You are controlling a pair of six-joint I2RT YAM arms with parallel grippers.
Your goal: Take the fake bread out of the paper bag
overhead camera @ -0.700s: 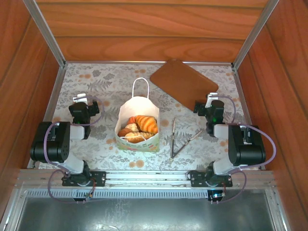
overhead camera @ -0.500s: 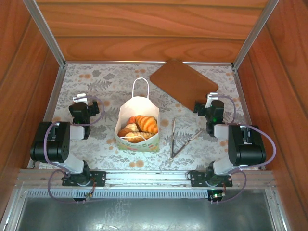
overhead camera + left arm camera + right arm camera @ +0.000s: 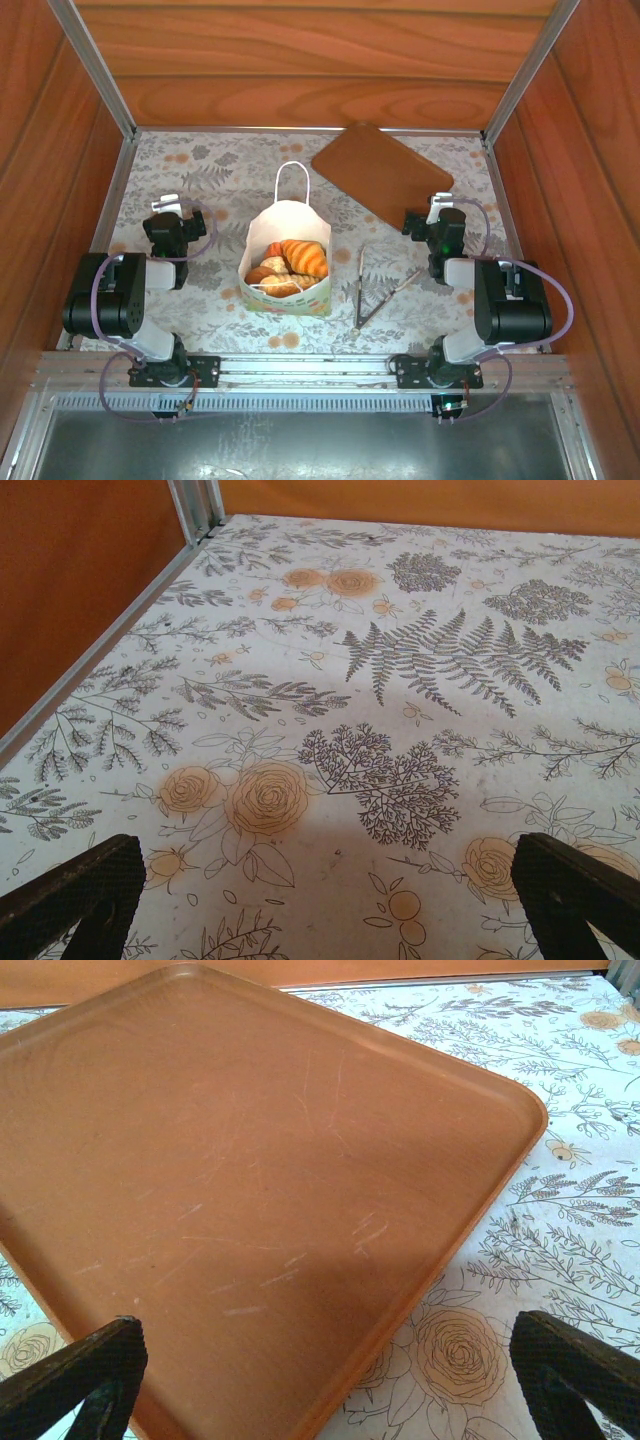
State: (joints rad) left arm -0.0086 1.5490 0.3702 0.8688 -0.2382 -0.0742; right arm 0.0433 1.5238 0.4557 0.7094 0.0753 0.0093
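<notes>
Top view: left arm (image 3: 110,295) folded at 8 o'clock, elbow back, wrist forward. The left gripper (image 3: 172,212) points toward 12, jaws spread wide. Mirrored at 4 o'clock, right arm (image 3: 505,300) folded alike; the right gripper (image 3: 440,214) points toward 12, jaws equally wide.

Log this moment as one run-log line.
golden-brown fake bread: inside white printed paper bag | left jaws: open, empty | right jaws: open, facing flat brown rectangular tray
</notes>
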